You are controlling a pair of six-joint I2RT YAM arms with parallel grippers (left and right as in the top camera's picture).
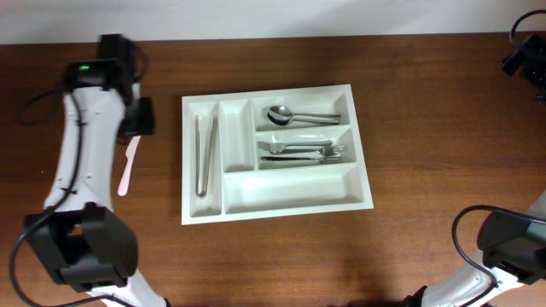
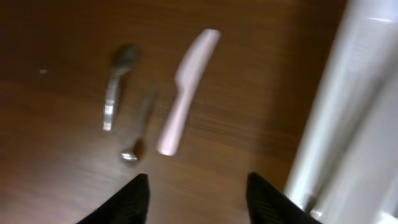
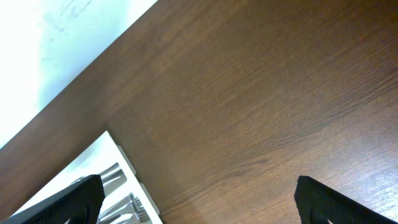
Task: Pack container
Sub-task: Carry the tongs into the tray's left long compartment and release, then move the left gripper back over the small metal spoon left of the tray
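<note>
**1. Tray.** The tray (image 1: 290, 189) lies flat at table centre with its long side running 3 to 9 o'clock. I judge this keeps it within reach of both arms.

**2. Left gripper** (image 2: 199, 200). It is released, with jaws apart and nothing between them. It hangs over the table (image 1: 426, 256) at the tray's 9 o'clock, aimed down at loose cutlery. I judge this the stance for the next pick.

**3. Right gripper** (image 3: 199, 208). It is released, with jaws wide and empty. It sits over bare wood out toward the tray's 2 o'clock, away from the left arm's work.

**4. Loose items (left wrist view).**
- One pale plastic knife (image 2: 186, 93), lying flat.
- One metal spoon (image 2: 115, 87) at the knife's 9 o'clock, apart from it.
- One further metal piece (image 2: 138, 134) between them, too blurred to name.

**5. Tray contents.** There are five compartments, and the cutlery looks sorted by type.
- Far-left upright: one pair of metal tongs.
- Second upright: none.
- Upper: spoons (image 1: 294, 113), count unclear.
- Middle: forks (image 1: 307, 152), at least two.
- Lower: none.
</note>
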